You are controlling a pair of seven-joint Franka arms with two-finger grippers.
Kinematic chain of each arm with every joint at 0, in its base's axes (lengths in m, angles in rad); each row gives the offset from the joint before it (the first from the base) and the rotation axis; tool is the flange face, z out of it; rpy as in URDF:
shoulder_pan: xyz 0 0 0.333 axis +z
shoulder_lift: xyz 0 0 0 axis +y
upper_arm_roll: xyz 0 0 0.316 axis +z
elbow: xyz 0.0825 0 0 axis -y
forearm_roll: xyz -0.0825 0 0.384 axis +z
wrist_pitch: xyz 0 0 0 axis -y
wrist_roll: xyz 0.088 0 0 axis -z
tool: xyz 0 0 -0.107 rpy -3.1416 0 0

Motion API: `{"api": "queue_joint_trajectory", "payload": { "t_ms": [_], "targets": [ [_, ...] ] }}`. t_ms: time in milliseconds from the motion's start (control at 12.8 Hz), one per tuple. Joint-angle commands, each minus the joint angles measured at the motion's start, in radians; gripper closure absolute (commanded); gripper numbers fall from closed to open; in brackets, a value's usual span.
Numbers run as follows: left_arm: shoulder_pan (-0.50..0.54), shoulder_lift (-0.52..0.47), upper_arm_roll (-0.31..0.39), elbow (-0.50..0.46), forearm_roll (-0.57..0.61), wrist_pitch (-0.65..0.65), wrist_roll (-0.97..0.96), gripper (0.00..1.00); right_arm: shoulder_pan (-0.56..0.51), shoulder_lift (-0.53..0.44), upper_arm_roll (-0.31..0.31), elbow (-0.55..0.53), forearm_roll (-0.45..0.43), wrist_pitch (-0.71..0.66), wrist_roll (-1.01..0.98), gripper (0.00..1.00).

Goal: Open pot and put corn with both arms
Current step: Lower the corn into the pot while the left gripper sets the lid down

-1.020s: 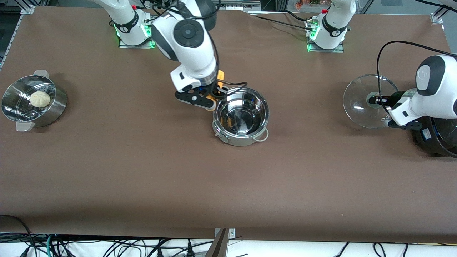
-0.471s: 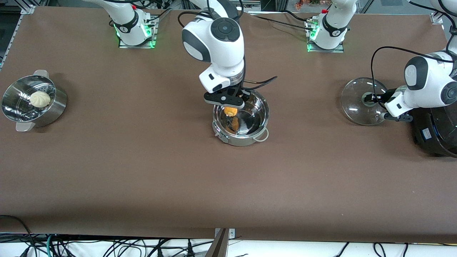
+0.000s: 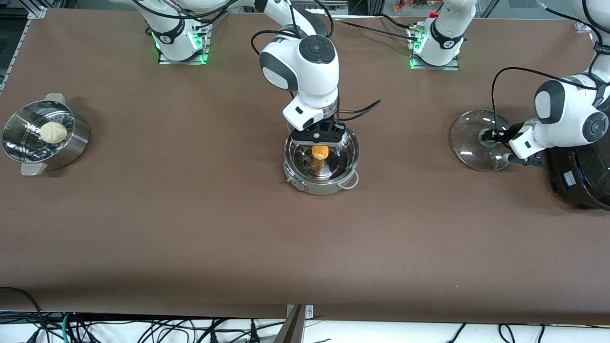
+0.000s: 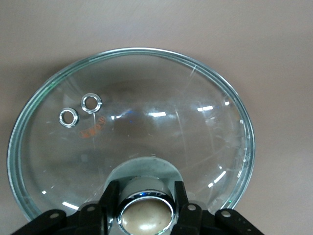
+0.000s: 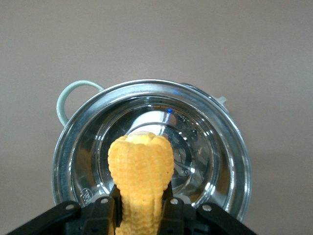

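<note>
Right gripper (image 3: 320,143) was closed on the corn (image 3: 320,152), 1 finger on each side of the cob, cob hanging end-down below the fingers. It hung over the open pot (image 3: 321,162), inside the rim line, the corn's tip not touching the mirrored bottom as far as the right wrist view showed (image 5: 141,171). Pot sat mid-table directly under that gripper, its 2 wire handles sticking out at the rim.

Left gripper (image 3: 495,136) was clamped on the lid's knob (image 4: 146,214), fingers tight against both sides. Lid (image 3: 476,140) hung tilted below it, over the table near the left arm's end, beside the black cooker (image 3: 579,178). Steamer (image 3: 45,138) with 1 bun (image 3: 53,132) sat well apart from both grippers, at the right arm's end.
</note>
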State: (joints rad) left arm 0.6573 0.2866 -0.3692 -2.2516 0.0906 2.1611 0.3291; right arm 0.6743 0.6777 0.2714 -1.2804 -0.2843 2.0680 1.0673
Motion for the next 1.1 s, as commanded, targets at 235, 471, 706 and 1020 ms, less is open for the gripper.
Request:
{"api": "queue_joint_trajectory", "payload": {
  "t_ms": [235,471,706,1020],
  "targets": [
    [-0.022,-0.009,-0.076,0.010,-0.038,0.084,0.021,0.90,0.014,0.065,-0.006,0.044,-0.044,0.061,-0.017,0.91],
    [-0.022,0.023,-0.077,0.010,-0.038,0.102,0.022,0.88,0.011,0.082,-0.008,0.044,-0.046,0.070,-0.018,0.91],
    [-0.033,0.025,-0.077,0.010,-0.037,0.095,0.024,0.01,0.011,0.117,-0.034,0.044,-0.047,0.136,-0.023,0.91],
    [-0.036,-0.033,-0.088,0.046,-0.032,-0.004,0.028,0.00,0.011,0.138,-0.047,0.044,-0.064,0.161,-0.032,0.90]
  ]
}}
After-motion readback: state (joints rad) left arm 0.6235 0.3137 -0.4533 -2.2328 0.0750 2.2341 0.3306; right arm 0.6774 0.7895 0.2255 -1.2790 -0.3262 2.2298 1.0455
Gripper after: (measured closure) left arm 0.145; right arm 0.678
